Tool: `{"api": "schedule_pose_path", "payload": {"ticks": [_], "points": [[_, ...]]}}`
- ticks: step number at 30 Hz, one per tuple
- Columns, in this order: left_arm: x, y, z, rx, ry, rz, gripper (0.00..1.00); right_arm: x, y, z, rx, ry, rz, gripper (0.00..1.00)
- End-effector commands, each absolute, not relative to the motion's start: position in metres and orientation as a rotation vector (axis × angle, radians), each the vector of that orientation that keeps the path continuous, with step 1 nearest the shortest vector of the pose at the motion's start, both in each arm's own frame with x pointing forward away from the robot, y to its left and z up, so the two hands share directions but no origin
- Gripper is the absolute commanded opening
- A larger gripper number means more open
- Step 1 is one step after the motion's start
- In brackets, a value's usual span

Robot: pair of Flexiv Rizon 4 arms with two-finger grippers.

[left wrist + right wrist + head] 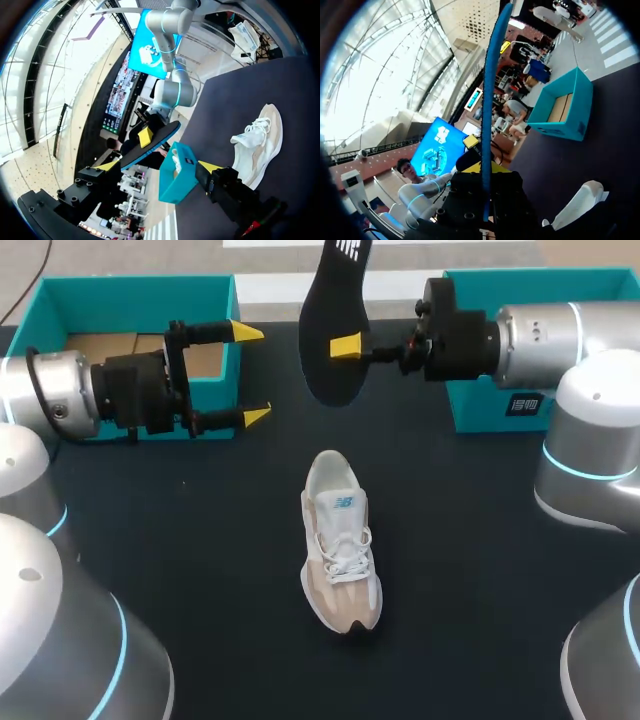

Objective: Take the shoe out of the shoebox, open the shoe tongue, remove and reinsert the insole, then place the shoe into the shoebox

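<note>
A white and beige sneaker (338, 545) lies upright in the middle of the dark table, also seen as the sneaker (260, 142) and the sneaker (577, 205). My right gripper (348, 346) is shut on a black insole (335, 325), holding it on edge in the air beyond the shoe. In the right wrist view the insole (492, 95) stands edge-on between the fingers of that gripper (484, 167). My left gripper (251, 375) hangs open and empty to the left of the insole, in front of the left shoebox (130, 287). Past the left gripper (159, 166) the insole (152, 144) shows.
A second teal box (530, 285) stands at the back right, behind my right arm; it is the teal box (177, 172) in the left wrist view. The left shoebox (562, 107) stands open, its cardboard inside showing.
</note>
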State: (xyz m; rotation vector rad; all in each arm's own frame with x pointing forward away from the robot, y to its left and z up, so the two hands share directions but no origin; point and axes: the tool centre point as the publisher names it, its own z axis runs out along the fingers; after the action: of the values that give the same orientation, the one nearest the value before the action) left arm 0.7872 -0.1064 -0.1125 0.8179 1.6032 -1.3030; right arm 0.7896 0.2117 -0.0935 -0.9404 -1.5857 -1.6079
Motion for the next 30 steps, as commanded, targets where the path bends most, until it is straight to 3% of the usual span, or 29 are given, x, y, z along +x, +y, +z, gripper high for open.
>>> {"api": "schedule_pose_path", "payload": {"ticks": [1,10,15,30], "points": [[0.786,-0.106,-0.112,0.818,1.604,-1.301,1.0,0.789,0.214,-0.094,-0.943,-1.585,-1.61,0.0],[0.786,-0.106,-0.112,0.818,1.604,-1.301,1.0,0.789,0.214,-0.094,-0.943,-1.585,-1.61,0.0],[0.788,-0.097,-0.117,0.745,1.664,-1.393,1.0,0.806,0.212,-0.097,-0.631,-1.684,-1.702,0.0],[0.783,-0.073,-0.168,0.476,2.033,-1.534,1.0,0.829,0.21,-0.127,-0.467,-1.856,-1.771,0.0]]}}
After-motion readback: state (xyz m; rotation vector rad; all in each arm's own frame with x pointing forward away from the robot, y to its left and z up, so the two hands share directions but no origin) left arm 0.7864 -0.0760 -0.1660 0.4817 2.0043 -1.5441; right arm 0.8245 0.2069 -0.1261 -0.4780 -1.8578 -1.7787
